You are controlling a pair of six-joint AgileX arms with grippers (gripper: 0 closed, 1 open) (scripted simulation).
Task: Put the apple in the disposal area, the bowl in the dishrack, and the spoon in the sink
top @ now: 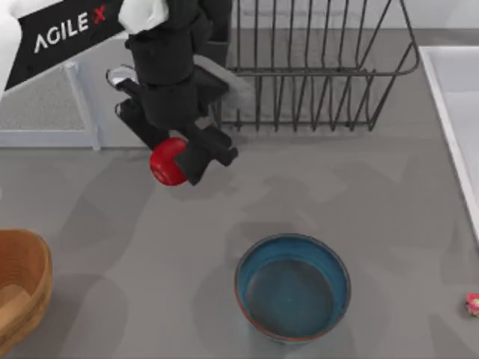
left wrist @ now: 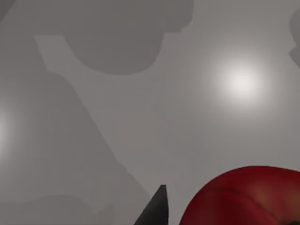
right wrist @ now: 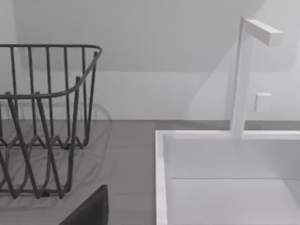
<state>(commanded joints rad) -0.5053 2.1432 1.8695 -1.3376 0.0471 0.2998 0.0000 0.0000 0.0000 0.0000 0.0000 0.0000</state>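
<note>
My left gripper [top: 174,155] is shut on the glossy red apple [top: 166,162], held above the grey table in front of the dishrack's [top: 314,67] left end. The left wrist view shows the apple [left wrist: 243,197] beside one dark fingertip [left wrist: 154,211]. The teal-blue bowl [top: 293,287] stands upright at the front middle. At the front left edge sits the tan wooden basket, the disposal area [top: 19,288]. The tiny pink spoon [top: 473,303] lies at the far right edge. The white sink [top: 449,97] is at the back right. A dark part of my right gripper [right wrist: 89,211] shows between the dishrack [right wrist: 42,117] and the sink [right wrist: 161,178].
A white appliance [top: 45,112] stands at the back left, behind my left arm. A white faucet [right wrist: 239,79] rises at the sink's far rim. Open grey tabletop [top: 135,254] lies between the held apple, the basket and the bowl.
</note>
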